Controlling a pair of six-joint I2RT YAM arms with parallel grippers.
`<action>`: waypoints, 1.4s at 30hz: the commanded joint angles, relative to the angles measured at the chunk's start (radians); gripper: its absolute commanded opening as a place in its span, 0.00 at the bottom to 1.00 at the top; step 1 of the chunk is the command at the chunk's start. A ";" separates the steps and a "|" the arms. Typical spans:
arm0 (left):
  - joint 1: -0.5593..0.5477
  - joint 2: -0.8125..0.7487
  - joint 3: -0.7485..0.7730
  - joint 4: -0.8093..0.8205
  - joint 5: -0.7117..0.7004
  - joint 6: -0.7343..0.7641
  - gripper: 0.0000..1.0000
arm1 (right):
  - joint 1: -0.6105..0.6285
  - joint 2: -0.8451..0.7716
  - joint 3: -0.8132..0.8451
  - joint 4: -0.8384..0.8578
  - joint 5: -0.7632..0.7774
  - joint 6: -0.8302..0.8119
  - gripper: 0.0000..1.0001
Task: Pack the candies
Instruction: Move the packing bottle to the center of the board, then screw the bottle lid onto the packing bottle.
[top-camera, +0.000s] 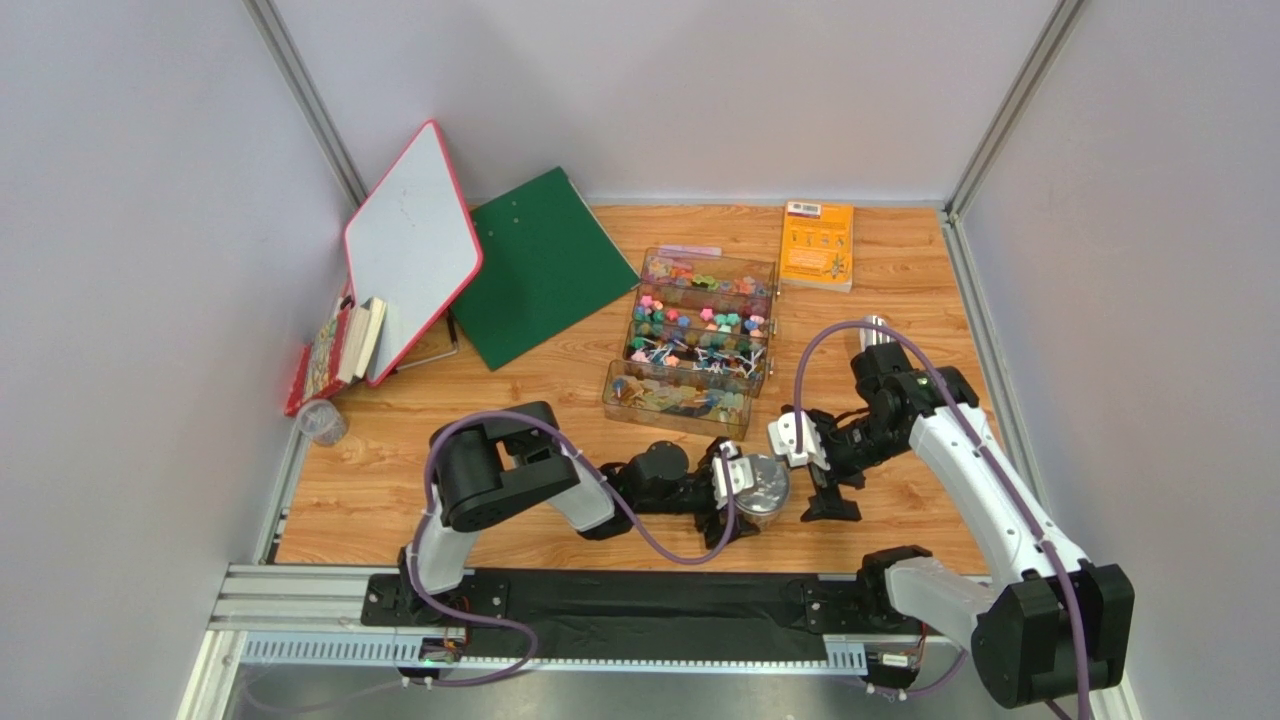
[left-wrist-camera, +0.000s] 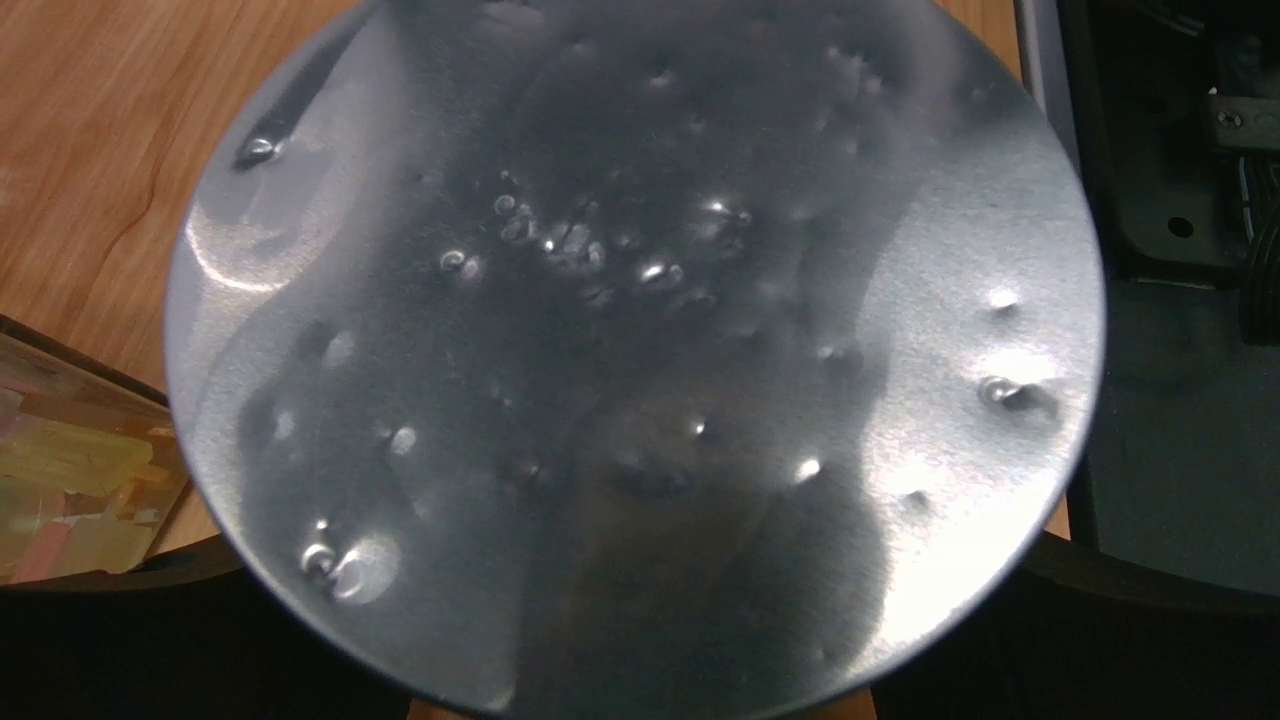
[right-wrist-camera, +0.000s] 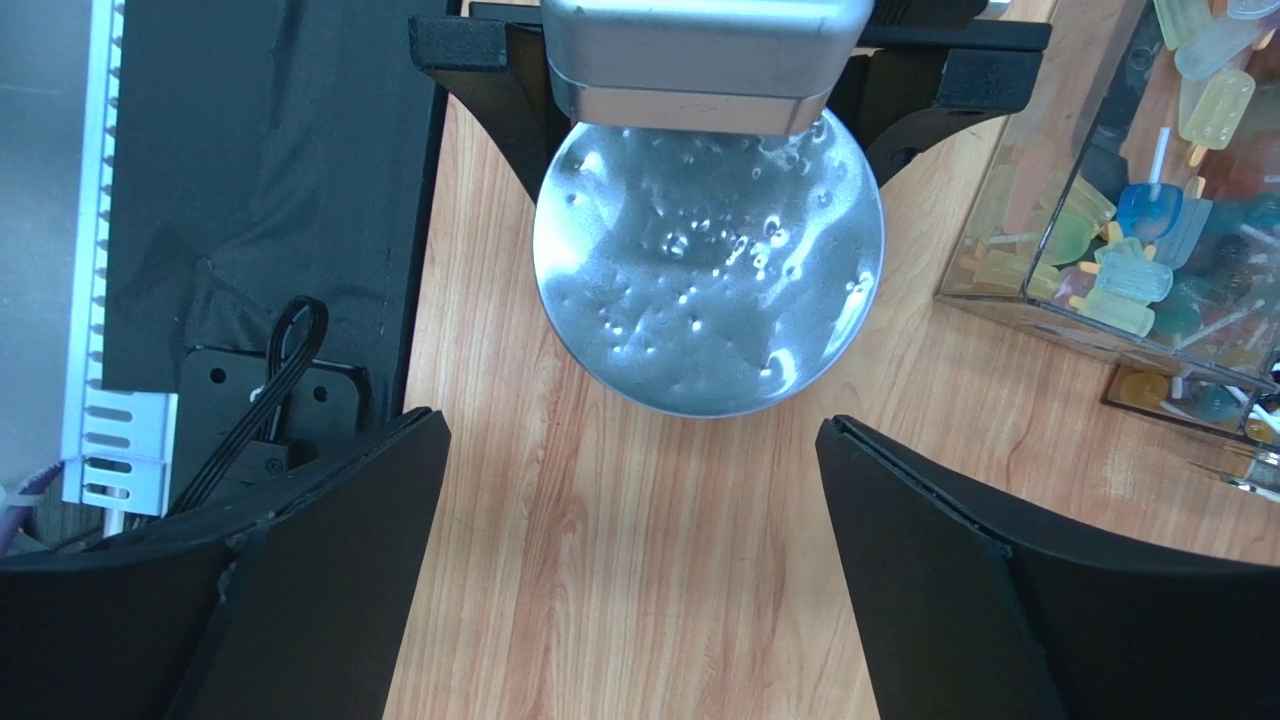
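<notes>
The candies fill a clear tiered box at the middle of the wooden table; they also show at the right wrist view's upper right. My left gripper is shut on a clear round jar with a dented metal lid, holding it low over the table in front of the box. The jar's shiny lid fills the left wrist view and hides the fingertips. I see no candy on it. My right gripper is open and empty over bare wood, just right of the jar.
An orange booklet lies at the back right. A green clipboard and a red-rimmed white board lean at the back left, with books and a plastic cup beside them. A black mat covers the near edge.
</notes>
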 joint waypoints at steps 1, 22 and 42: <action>-0.012 0.083 -0.006 0.012 -0.043 -0.040 0.88 | 0.002 -0.004 0.019 -0.108 -0.010 -0.089 1.00; -0.009 0.177 -0.024 0.077 -0.078 -0.040 0.35 | 0.041 0.183 0.108 -0.032 -0.027 -0.008 1.00; 0.000 0.175 -0.043 0.107 -0.129 -0.060 0.00 | 0.104 0.049 -0.022 -0.086 0.151 0.069 1.00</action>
